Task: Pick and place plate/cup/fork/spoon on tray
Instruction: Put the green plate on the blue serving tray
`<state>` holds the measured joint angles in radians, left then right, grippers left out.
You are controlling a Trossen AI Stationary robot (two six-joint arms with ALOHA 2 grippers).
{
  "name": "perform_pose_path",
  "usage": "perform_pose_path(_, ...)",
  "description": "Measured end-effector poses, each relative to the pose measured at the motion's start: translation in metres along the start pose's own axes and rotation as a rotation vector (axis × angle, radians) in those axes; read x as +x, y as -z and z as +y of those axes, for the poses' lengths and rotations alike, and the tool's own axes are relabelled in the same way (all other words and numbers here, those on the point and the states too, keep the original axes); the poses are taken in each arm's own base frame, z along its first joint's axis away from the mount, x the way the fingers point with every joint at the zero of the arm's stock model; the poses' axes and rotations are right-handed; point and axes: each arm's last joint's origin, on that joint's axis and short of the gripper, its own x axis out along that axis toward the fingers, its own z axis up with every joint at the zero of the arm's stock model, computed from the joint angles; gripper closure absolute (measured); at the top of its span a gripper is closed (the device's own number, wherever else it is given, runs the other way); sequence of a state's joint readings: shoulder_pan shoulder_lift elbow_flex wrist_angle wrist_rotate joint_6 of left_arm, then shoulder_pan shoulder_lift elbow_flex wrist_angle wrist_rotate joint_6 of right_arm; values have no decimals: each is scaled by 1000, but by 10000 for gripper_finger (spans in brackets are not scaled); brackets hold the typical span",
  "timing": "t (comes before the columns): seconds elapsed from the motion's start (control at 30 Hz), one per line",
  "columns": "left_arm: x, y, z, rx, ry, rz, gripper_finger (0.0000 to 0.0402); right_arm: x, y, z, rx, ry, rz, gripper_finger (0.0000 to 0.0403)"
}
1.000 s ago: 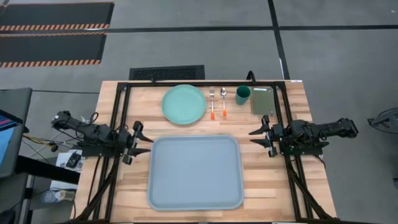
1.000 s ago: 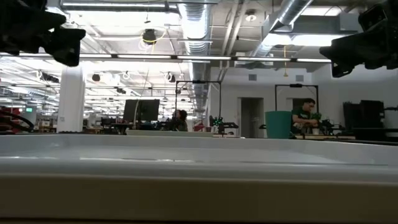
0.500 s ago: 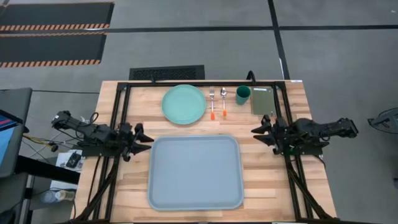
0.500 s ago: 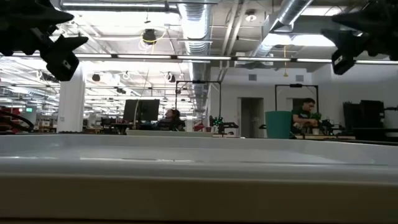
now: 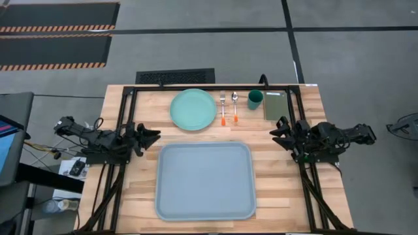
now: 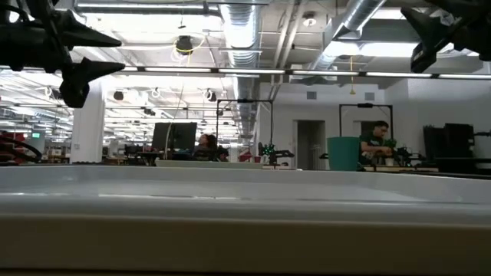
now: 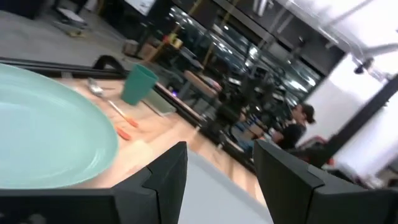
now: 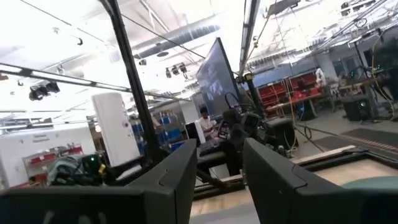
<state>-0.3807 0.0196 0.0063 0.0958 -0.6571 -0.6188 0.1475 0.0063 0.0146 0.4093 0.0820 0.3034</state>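
Teal smooth, round plate [image 5: 193,109]; rimmed rectangular tray [image 5: 204,181].

overhead straight down, low level across tray [image 6: 245,201], wrists forward

Plate [image 7: 43,134] cut off at the left wrist view's left edge, fork [image 5: 222,99] tines too small to tell from above, low view's tray [image 6: 245,201] rim hiding the tableware except the cup

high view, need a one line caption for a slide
Plate, fork, spoon and cup lined up behind the bare tray, open grippers either side.
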Motion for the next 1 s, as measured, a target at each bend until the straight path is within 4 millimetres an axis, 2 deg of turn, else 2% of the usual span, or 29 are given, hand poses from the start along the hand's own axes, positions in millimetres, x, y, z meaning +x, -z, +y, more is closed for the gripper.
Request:
perform_pose_path(0.17,-1,-9,0,-151,-112,-168,229,0,-6,2,20,-13,-54,246)
perform_pose_path(0.27,-2,-18,-4,-216,-96,-221,229,0,-7,1,59,31,-72,246)
perform_pose_path(0.4,-5,-54,-24,-261,-49,-306,229,0,-8,-3,71,169,-112,246)
perform_pose_path(0.6,2,-109,-65,-160,-66,-334,229,-3,-7,-11,59,417,-159,246)
perform_pose_path(0.73,20,-132,-92,-1,-219,-272,229,-5,-8,-15,57,568,-206,246)
perform_pose_path(0.9,40,-150,-105,127,-528,-164,229,-5,-10,-16,29,672,-173,246)
perform_pose_path(1.0,49,-163,-106,138,-622,-68,229,-2,-21,-13,-6,720,-108,246)
